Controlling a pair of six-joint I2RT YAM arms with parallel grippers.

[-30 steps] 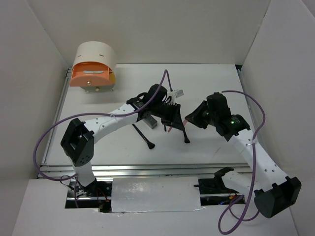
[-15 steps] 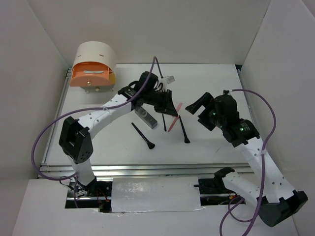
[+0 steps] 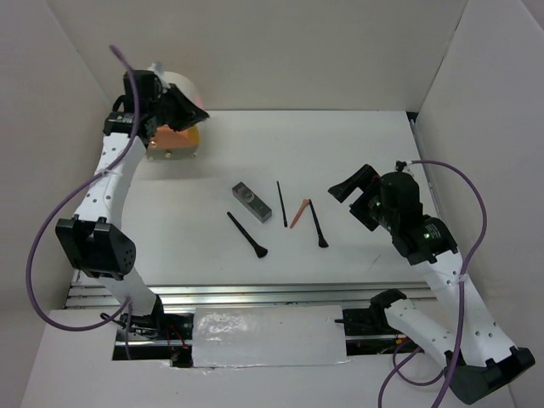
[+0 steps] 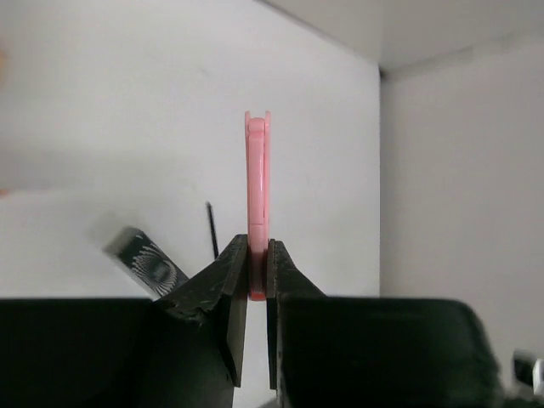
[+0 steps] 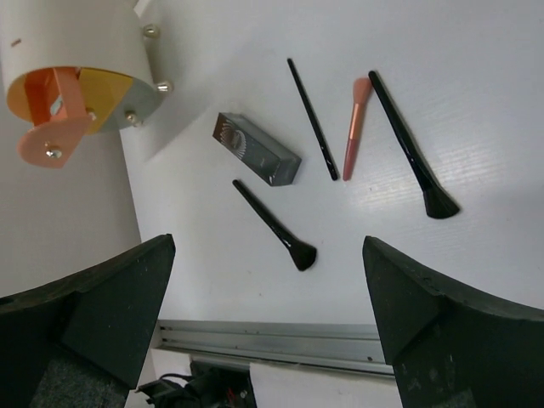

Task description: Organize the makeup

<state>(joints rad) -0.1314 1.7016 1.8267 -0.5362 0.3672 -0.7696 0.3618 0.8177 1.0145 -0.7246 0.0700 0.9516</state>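
**Up at the drawer box: one pink stick going in, five pieces to go**

Between the jaws of the left pincer [image 4: 257, 259] sits a flat pink stick [image 4: 257, 187], clamped at its lower end and standing straight up. That pincer hangs at the far left corner, right at the round drawer box [image 3: 174, 140]. My guess is the stick is about to go in but isn't in yet.

Everything else lies mid-tabletop [image 3: 357, 136]: grey case [image 3: 252, 201], thin black stick [image 3: 281, 203], coral brush [image 3: 299, 212], right black brush [image 3: 317, 223] and front black brush [image 3: 247, 235]. None of it is sorted, so I'd call this early days. The right pincer [image 3: 355, 197] hovers just right of that group, jaws wide apart, holding nothing.

As for the views, only the left wrist cam shows the grip on the pink stick; from overhead I can't make it out. The right wrist cam gives the cleanest look at the five loose pieces, plus the box's orange tray [image 5: 47, 140] poking out. Overhead is the only one with both arms.
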